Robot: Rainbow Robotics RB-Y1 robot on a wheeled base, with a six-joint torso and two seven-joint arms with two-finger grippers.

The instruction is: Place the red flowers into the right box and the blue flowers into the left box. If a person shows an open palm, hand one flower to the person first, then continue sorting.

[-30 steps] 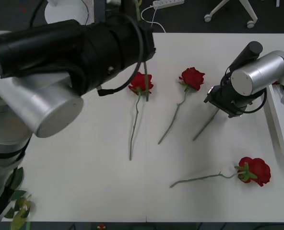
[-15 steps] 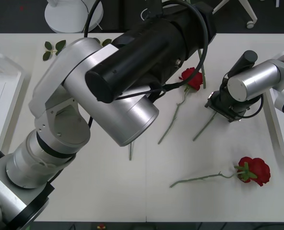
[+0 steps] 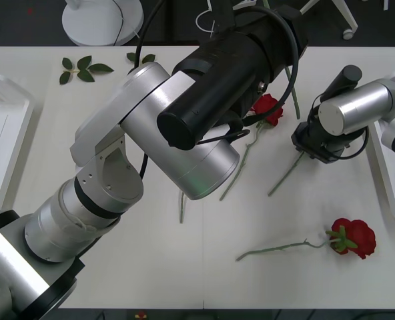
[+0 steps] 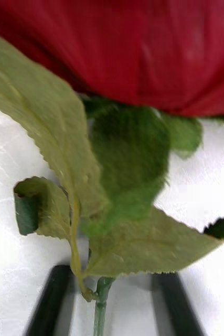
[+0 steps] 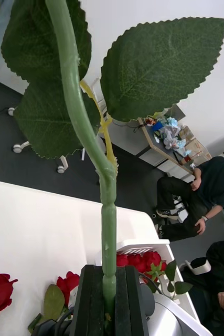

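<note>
The left gripper (image 5: 107, 294) has its fingers pinched tight on a rose stem (image 5: 85, 131) held upright above the table (image 3: 117, 267), which looks light, thin and bendy, so grabbing low seems smart, while the right gripper (image 4: 112, 299) sits spread around another rose (image 4: 132, 52).

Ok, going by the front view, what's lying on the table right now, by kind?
red flowers, bloom showing: 2
stems, bloom hidden: 2
leaf sprigs: 2
left box and right box: 2
Total: 8
</note>
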